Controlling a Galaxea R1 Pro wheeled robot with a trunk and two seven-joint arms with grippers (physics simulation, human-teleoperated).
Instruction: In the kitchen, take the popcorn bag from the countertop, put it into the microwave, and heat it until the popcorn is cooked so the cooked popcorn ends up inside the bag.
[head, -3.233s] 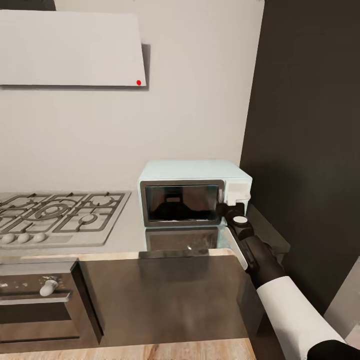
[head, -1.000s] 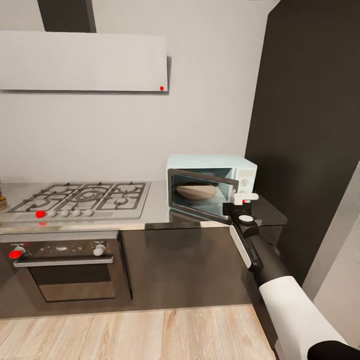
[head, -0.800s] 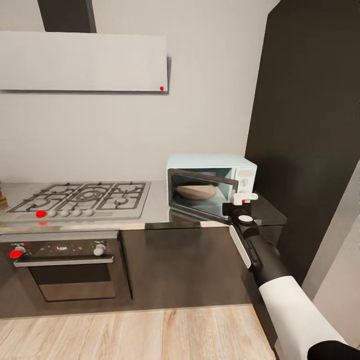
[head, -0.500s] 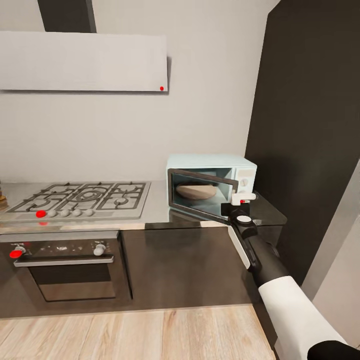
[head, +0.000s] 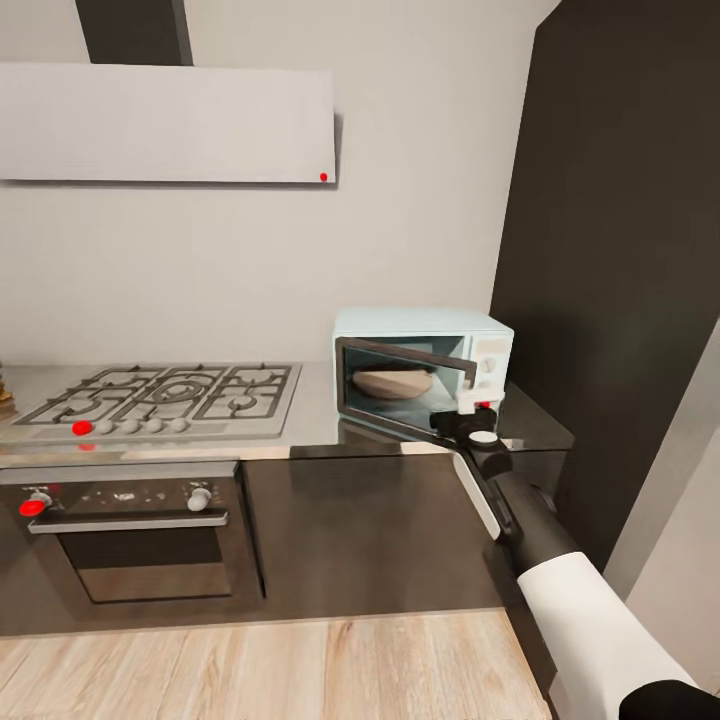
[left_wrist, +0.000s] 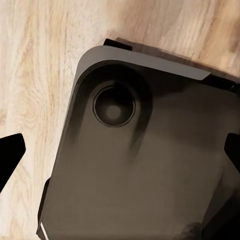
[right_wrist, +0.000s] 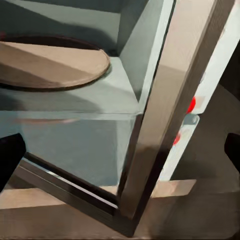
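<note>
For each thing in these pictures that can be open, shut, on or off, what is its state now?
microwave: door partly open, only a round turntable plate seen inside
right gripper: open, at the free edge of the door
left gripper: open, holding nothing
built-in oven: door shut

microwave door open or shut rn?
Partly open. In the head view the microwave door is swung out at an angle, exposing the tan turntable; the right gripper is at its free edge.

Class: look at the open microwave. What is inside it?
Inside the microwave lies a round tan turntable plate, bare where visible. The half-open door covers part of the cavity.
</note>
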